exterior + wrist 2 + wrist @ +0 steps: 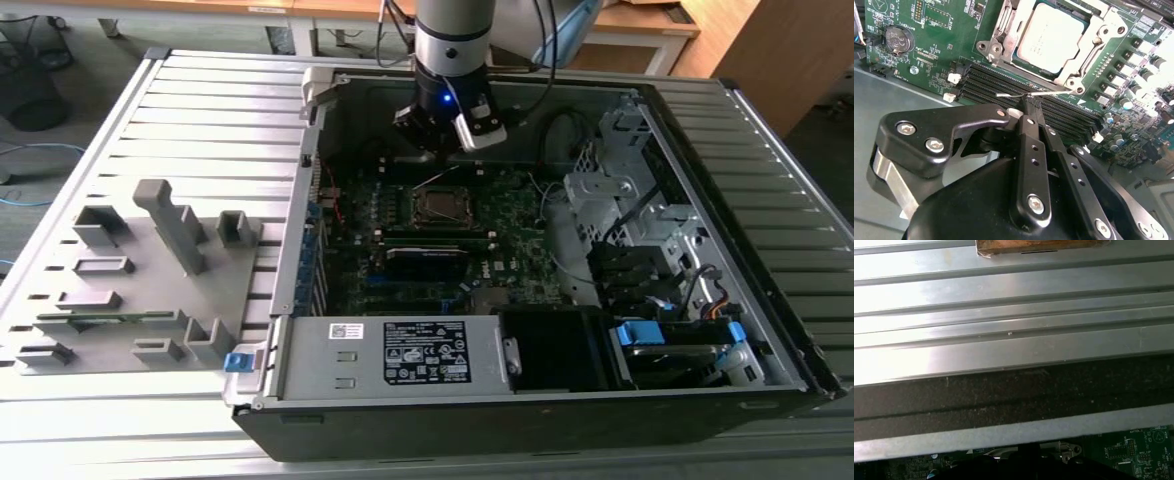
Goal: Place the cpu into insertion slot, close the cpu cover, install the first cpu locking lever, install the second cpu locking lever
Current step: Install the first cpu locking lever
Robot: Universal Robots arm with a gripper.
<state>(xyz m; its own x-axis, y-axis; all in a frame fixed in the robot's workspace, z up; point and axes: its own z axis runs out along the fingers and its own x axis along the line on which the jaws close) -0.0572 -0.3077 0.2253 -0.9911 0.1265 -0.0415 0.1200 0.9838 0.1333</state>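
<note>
Two black fingers of my gripper (1030,106) stand pressed together in the second wrist view, fully clenched, and their tips pinch a thin wire lever (1019,94) that runs out sideways just above the long black memory slots (1054,112). Beyond those slots, on the green motherboard (934,55), the cpu (1054,40) lies flat in the insertion slot (1076,80), its dull silver top showing through the window of the cpu cover (1010,25), which lies down over it; the silver frame surrounds the chip on every side I can see. A round coin battery (898,40) sits on the board well apart from the socket. In the exterior view my gripper (435,152) hangs inside the open computer case (534,440), just beyond the socket with the cpu (437,206), above the far part of the board. Nearer that camera lies the grey power supply (387,355), and to the exterior view's left a grey parts holder (134,280) rests on the ribbed metal table (200,100). The first wrist view shows more of that ribbed table (1004,305) past the case's wall.
</note>
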